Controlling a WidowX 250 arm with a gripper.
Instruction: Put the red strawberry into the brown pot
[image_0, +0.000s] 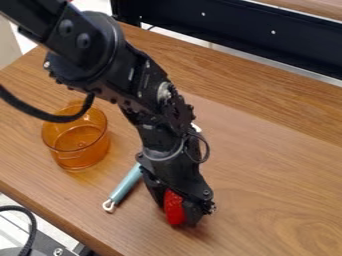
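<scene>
Red strawberry gripped between the two fingers of the black tool, closed in to the berry's width, down at the worktop, near a light-blue handle lying partly under the arm, well apart from the see-through brown pot, which stands upright at left.

Pot left, strawberry right, handle between

strawberry red | pot amber | handle pale blue | tabletop brown woodgrain | arm black
</scene>
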